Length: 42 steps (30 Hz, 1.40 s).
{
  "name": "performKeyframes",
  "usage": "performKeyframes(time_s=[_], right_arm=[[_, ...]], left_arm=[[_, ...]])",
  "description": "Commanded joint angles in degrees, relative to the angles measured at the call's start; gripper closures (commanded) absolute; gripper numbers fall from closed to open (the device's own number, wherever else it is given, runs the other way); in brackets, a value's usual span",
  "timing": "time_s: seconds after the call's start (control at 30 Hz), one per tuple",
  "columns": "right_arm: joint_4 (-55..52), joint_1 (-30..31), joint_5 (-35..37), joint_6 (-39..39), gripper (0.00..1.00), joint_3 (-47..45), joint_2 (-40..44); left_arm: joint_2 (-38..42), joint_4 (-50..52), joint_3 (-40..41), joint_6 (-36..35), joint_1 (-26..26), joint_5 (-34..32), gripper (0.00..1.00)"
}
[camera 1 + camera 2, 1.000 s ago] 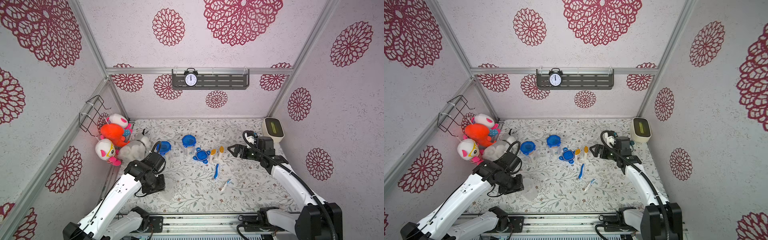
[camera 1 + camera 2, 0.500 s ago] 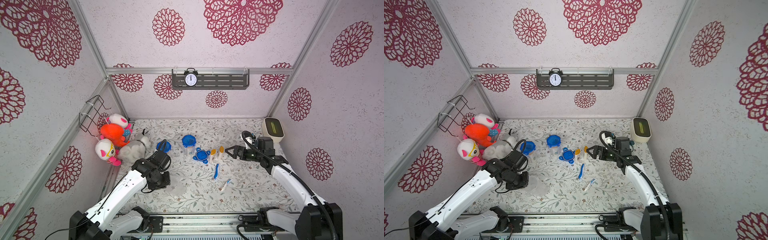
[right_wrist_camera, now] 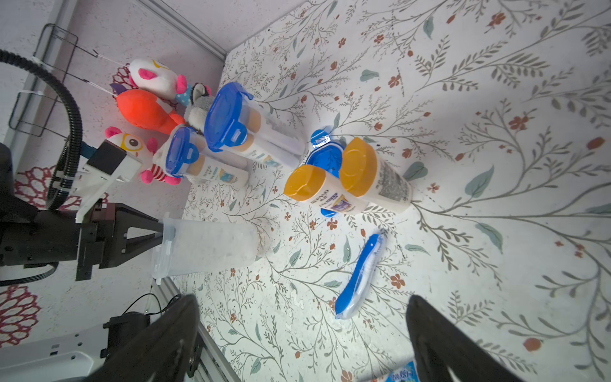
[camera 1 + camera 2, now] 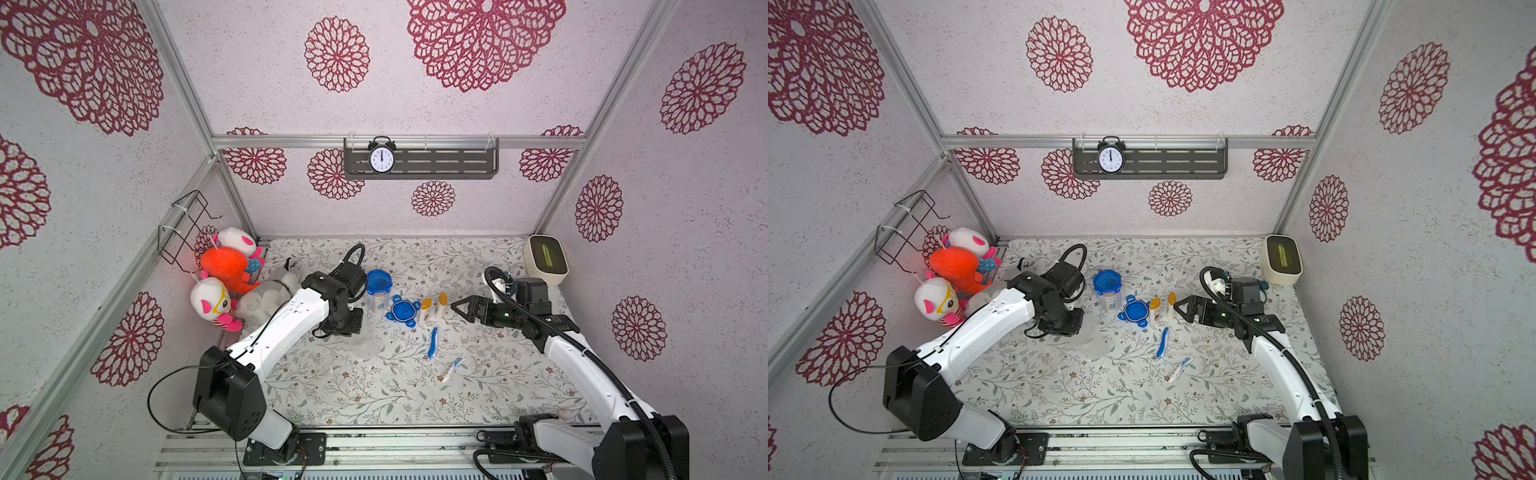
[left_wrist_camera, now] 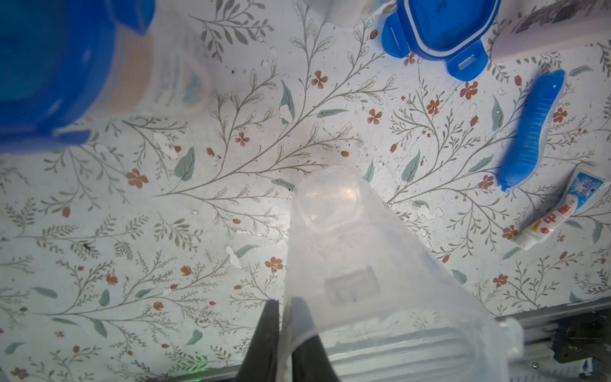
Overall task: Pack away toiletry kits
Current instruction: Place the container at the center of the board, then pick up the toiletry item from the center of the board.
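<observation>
Fingers [image 5: 264, 340] of the left gripper [image 5: 285, 304] pinch the rim of the empty cup [image 5: 347, 264], one inside the wall and one outside; only the wrist views show that pinch, since in both top views the arm covers it. The cup stands upright, mouth up, long axis vertical, in front of the lidded cup [image 4: 378, 286] and left of the toothbrush [image 4: 433, 343]; whether its base touches the table [image 4: 415, 399] I cannot tell. Only the wrist views show a second lidded cup [image 3: 191, 158], by the plush toys [image 3: 145, 109], hidden from above by the left arm. The right gripper [image 4: 457, 307] hangs wide open and empty just beside two orange-capped bottles [image 4: 426, 309], which stand upright next to the loose lid [image 4: 403, 311]. The toothbrush lies flat, its length running roughly front to back; the toothpaste tube [image 4: 452, 369] lies near it on a slant, cap end toward the front edge. Since a second ago the left arm has carried the cup from nearer the front left toward the middle and come to cover the second lidded cup; the right gripper has barely shifted
</observation>
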<state>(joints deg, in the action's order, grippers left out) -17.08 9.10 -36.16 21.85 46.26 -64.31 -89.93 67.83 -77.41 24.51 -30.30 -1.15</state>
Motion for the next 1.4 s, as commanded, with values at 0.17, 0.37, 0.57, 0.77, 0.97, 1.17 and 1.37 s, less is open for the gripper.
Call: performKeyframes(time_s=[0.17, 0.37, 0.57, 0.77, 0.97, 1.17, 1.37], right_arm=[[-1.71, 2.59, 11.85, -7.38, 0.01, 2.72, -0.33], [0.35, 6.68, 19.44, -10.47, 0.06, 3.95, -2.82], [2.26, 10.23, 23.57, -8.99, 0.21, 6.09, -7.94], [4.17, 11.62, 26.31, -3.58, 0.35, 9.13, -13.31], [3.37, 13.66, 30.40, -0.80, 0.41, 13.21, -19.07], [3.68, 14.28, 31.50, 1.31, 0.46, 14.69, -22.26], [3.85, 15.30, 32.44, 1.50, 0.53, 15.65, -25.08]], left_arm=[[-5.66, -1.53, -5.16, -8.22, 1.27, -0.77, 0.85], [-7.23, -2.74, -5.31, -9.22, 1.42, 0.31, 0.84], [-5.39, -4.00, -3.74, -9.70, 2.97, 1.19, 0.71], [-1.37, -5.79, -3.75, -10.18, 4.74, 2.18, 0.35], [4.70, -7.33, -2.83, -9.95, 6.63, 2.67, 0.27], [12.69, -11.91, 3.49, -9.33, 8.93, 5.33, 0.26], [16.08, -15.78, 8.54, -10.01, 9.92, 9.87, 0.23]])
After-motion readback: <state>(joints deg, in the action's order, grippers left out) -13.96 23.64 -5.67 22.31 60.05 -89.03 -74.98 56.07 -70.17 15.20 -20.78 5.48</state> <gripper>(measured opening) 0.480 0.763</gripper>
